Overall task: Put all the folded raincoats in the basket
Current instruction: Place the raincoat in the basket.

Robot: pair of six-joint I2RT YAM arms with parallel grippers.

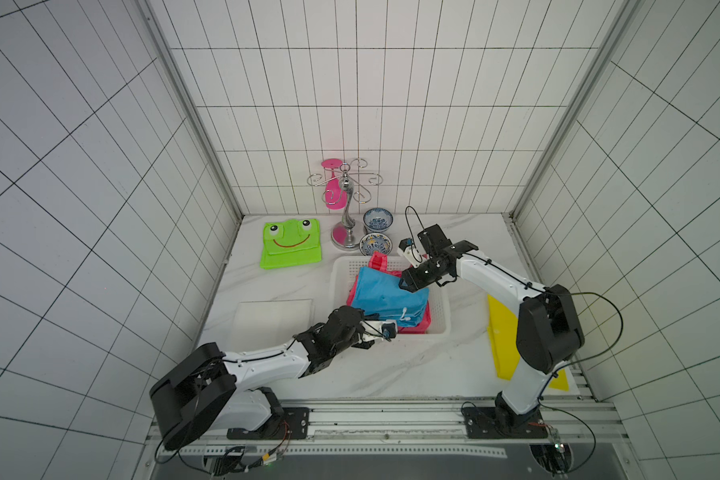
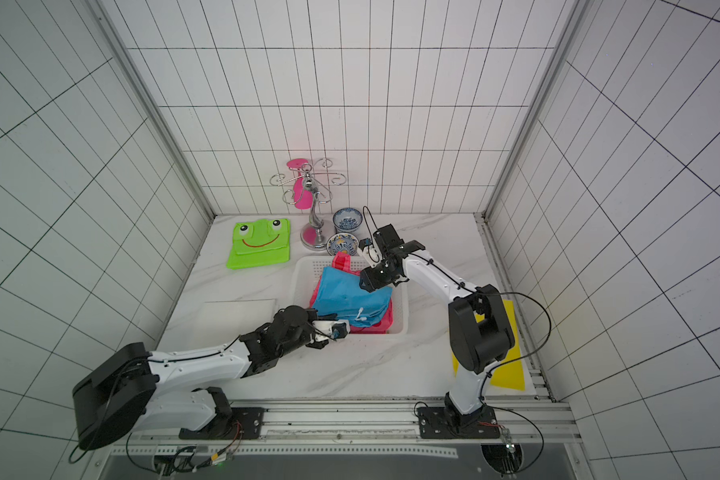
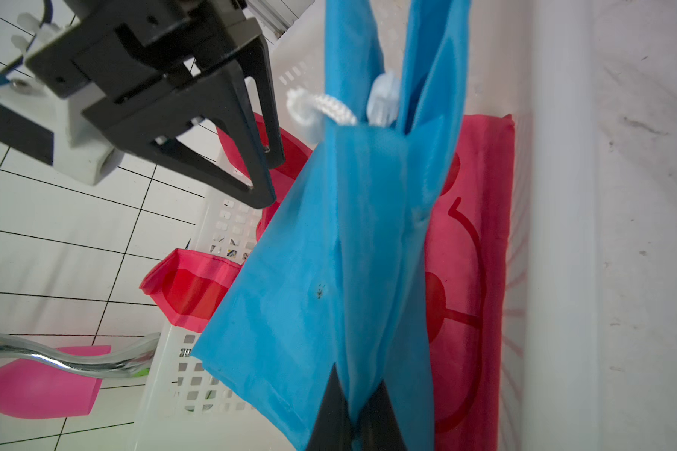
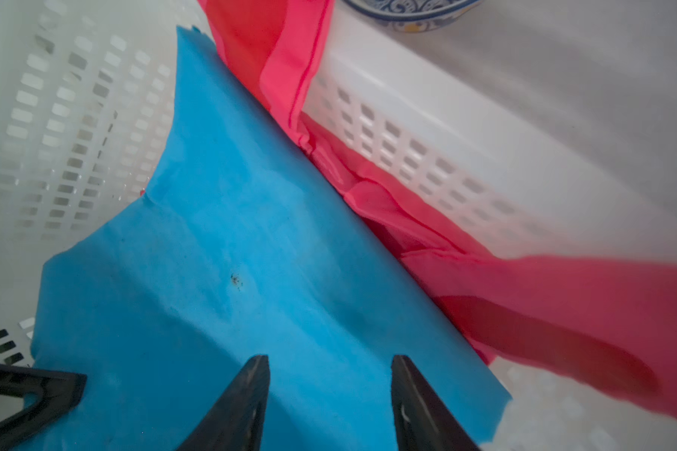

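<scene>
Fingers [image 3: 331, 406] of the left gripper [image 3: 355, 390], reaching in from the lower left in both top views, were clenched on the near edge of the folded blue raincoat [image 1: 387, 297]. The raincoat lay inside the white basket [image 1: 444, 307] at frame centre, on top of a pink raincoat [image 1: 418, 326]. Its long axis ran from upper left down toward lower right, and its white drawstring [image 1: 406, 318] lay at the lower edge. At the upper right of the basket, the right gripper [image 4: 329, 365] hung over the far edge with jaws apart, grasping nothing. Whether its tips touched the fabric was unclear. The pink raincoat was mostly covered. The left fingertips were hidden beneath the wrist in the top views.
</scene>
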